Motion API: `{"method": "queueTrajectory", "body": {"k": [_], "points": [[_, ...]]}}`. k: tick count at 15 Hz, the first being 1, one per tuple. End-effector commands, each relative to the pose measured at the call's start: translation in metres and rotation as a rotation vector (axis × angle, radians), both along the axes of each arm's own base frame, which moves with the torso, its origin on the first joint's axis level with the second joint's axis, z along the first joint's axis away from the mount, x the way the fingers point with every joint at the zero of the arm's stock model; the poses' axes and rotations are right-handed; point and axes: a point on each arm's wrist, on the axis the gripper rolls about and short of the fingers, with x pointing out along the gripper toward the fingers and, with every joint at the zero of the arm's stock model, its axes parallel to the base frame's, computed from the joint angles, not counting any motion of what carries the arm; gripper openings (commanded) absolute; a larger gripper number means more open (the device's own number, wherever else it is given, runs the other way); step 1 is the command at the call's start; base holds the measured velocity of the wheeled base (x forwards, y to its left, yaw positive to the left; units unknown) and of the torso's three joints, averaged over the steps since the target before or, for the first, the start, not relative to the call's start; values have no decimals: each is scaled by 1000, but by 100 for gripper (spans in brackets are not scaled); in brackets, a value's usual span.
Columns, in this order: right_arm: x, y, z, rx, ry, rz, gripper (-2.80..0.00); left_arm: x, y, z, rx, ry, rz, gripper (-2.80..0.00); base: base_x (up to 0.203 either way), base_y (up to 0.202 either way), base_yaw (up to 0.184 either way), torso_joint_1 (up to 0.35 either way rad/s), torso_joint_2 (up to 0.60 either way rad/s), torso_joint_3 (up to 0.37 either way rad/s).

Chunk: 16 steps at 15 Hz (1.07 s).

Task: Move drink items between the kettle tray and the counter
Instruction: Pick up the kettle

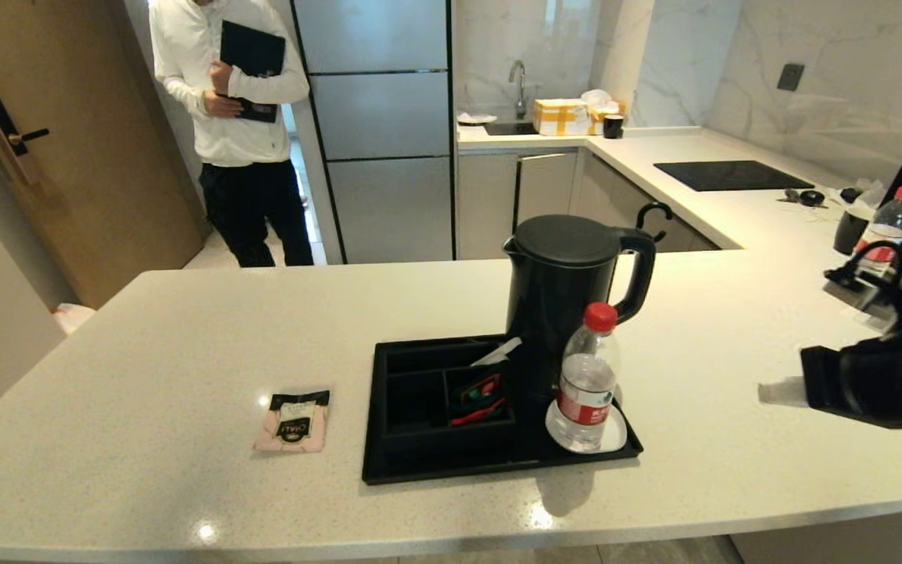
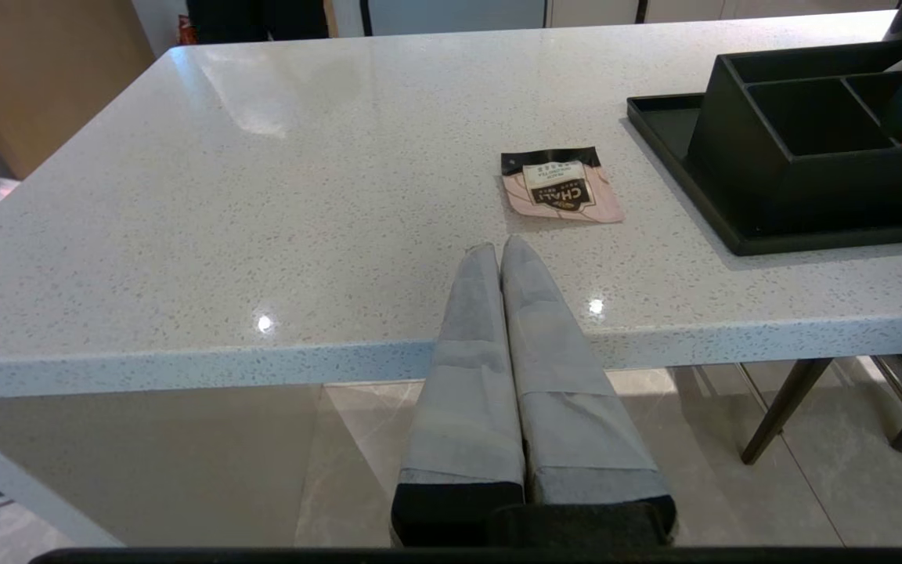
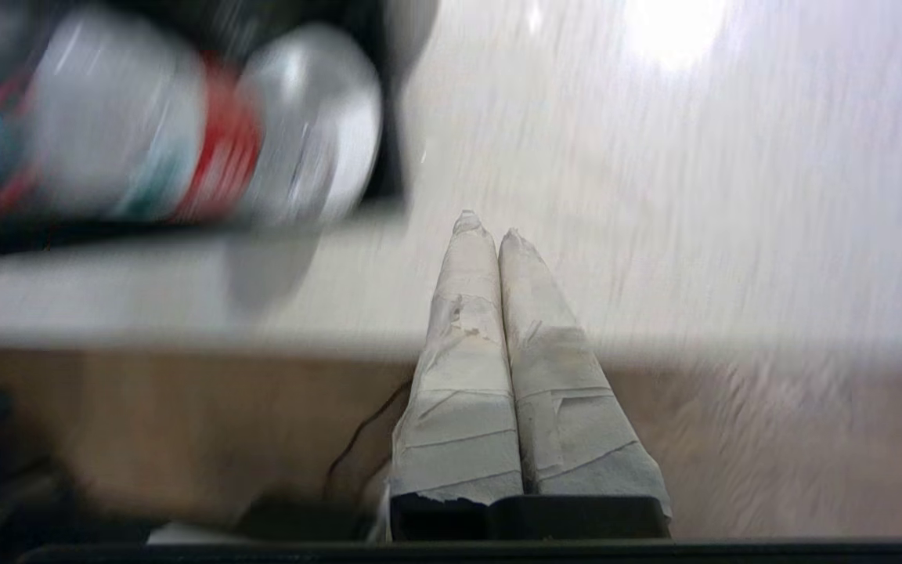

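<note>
The robot appears to be partway through the task, with nothing grasped now. The right gripper [image 1: 768, 392] hangs over the counter [image 1: 185, 329] to the right of the kettle tray [image 1: 451, 468], well apart from it, its taped fingers [image 3: 467, 313] pressed together and holding nothing; the right wrist view is smeared with motion, which suggests the arm is swinging in. The left gripper [image 2: 500, 249] is parked at the counter's near edge, its fingers likewise pressed together and empty. The kettle [image 1: 557, 294] stands upright at the back of the tray with its loop handle turned toward the right arm. A water bottle [image 1: 588, 380] stands on the white coaster [image 1: 611, 439] at the tray's front right corner, between the right gripper and the kettle. The pink sachet [image 1: 293, 421] lies flat on the counter just left of the tray, close to the left gripper's line of reach. Judging by position, the right arm is heading for something on the tray. The next move calls for spreading the fingers before contact and for steering around the bottle, which looks easy to tip.
</note>
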Motion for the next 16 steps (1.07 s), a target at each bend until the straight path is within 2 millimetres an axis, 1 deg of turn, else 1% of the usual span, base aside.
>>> {"method": "queueTrajectory", "body": {"k": [1, 2, 4, 5, 6, 7, 8, 9, 11, 13, 15, 16], "points": [[56, 7, -41, -28, 47, 5, -280, 0, 0, 0, 0, 1, 0, -280, 0, 0, 0, 0, 0, 0], [72, 12, -39, -50, -27, 0, -280, 0, 0, 0, 0, 1, 0, -280, 0, 0, 0, 0, 0, 0], [95, 27, -54, -102, -108, -18, -280, 0, 0, 0, 0, 1, 0, -280, 0, 0, 0, 0, 0, 0], [100, 38, -57, -116, -146, -10, -280, 0, 0, 0, 0, 1, 0, -280, 0, 0, 0, 0, 0, 0], [100, 45, -56, -137, -162, -12, -280, 0, 0, 0, 0, 1, 0, -280, 0, 0, 0, 0, 0, 0], [103, 48, -58, -170, -175, -36, 0, 0, 0, 0, 1, 1, 0, -280, 0, 0, 0, 0, 0, 0], [107, 52, -57, -179, -199, -55, 0, 0, 0, 0, 0, 1, 0, -280, 0, 0, 0, 0, 0, 0], [105, 52, -52, -176, -223, -60, 0, 0, 0, 0, 0, 1, 0, -280, 0, 0, 0, 0, 0, 0], [94, 50, -36, -167, -256, -62, 0, 0, 0, 0, 0, 1, 0, -280, 0, 0, 0, 0, 0, 0], [87, 48, -31, -166, -268, -62, 0, 0, 0, 0, 0, 1, 0, -280, 0, 0, 0, 0, 0, 0], [81, 47, -19, -159, -303, -65, 0, 0, 0, 0, 0, 1, 0, -280, 0, 0, 0, 0, 0, 0], [80, 47, -17, -157, -307, -64, 0, 0, 0, 0, 0, 1, 0, -280, 0, 0, 0, 0, 0, 0]]}}
